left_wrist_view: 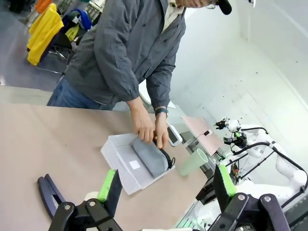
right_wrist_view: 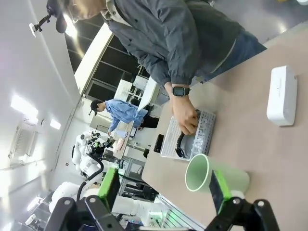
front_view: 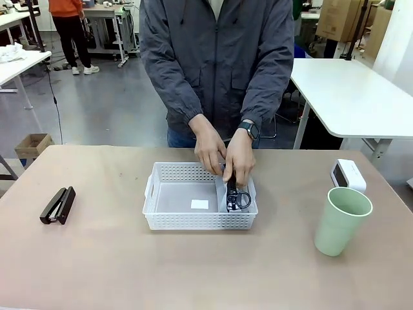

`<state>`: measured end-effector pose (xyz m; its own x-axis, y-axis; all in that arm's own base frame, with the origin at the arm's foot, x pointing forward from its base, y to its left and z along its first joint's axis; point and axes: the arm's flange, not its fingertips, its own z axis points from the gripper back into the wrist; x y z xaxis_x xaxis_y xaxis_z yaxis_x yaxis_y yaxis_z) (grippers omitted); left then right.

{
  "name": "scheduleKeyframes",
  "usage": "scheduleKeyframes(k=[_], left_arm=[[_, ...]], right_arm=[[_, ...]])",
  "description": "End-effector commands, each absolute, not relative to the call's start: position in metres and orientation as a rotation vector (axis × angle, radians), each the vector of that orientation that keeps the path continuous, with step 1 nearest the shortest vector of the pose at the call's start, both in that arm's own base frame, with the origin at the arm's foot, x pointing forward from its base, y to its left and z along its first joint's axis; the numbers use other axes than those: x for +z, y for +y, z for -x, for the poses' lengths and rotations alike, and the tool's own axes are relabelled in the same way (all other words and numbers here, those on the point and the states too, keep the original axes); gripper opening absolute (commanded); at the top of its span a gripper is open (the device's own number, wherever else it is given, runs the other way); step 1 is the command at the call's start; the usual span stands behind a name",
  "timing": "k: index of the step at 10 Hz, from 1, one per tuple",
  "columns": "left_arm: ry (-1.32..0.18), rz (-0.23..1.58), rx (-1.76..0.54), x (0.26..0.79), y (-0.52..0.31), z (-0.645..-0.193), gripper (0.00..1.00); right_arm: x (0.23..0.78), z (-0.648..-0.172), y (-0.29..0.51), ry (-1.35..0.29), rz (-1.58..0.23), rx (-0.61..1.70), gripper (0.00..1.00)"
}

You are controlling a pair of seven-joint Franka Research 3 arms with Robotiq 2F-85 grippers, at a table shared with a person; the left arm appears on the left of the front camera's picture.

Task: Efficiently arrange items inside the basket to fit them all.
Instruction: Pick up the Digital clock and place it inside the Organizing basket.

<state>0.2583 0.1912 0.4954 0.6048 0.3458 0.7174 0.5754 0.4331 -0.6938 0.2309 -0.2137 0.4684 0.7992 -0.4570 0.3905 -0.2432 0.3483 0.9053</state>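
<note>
Front view: hands [front_view: 222,152] hold grey pouch tilted in basket [front_view: 193,221], right end, frame centre. Stapler [front_view: 58,205] far left; cup [front_view: 342,219] upright lower right, box [front_view: 348,174] just behind it. Left gripper [left_wrist_view: 166,178] and right gripper [right_wrist_view: 162,178] gape wide, empty. Cup likely light, stiff, slick: grip across its wall. Right wrist view: cup near, ahead of fingers.

- Front view: bright, even overhead light, sharp all over. Only faint, soft shadows at foot of basket [front_view: 187,219] & cup [front_view: 340,223].
- Left wrist view: fisheye bend twd edges. Wall [left_wrist_view: 269,72] far beyond left gripper [left_wrist_view: 166,183], up-right of it, washed out near-white.
- Right wrist view: ceiling lamps [right_wrist_view: 21,106] glare far left of right gripper [right_wrist_view: 162,188]. Edges curved, bkgd there hazy.
</note>
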Motion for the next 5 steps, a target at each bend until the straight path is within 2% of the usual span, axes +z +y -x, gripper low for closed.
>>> scheduleKeyframes(k=[1,5], left_arm=[[-0.984,1.150,-0.192,0.4983,0.1909,-0.2612,1.00],[-0.984,1.150,-0.192,0.4983,0.1909,-0.2612,1.00]], right_arm=[[0.4706,-0.2316,-0.2156,-0.701,-1.229,-0.137,1.00],[0.4706,-0.2316,-0.2156,-0.701,-1.229,-0.137,1.00]])
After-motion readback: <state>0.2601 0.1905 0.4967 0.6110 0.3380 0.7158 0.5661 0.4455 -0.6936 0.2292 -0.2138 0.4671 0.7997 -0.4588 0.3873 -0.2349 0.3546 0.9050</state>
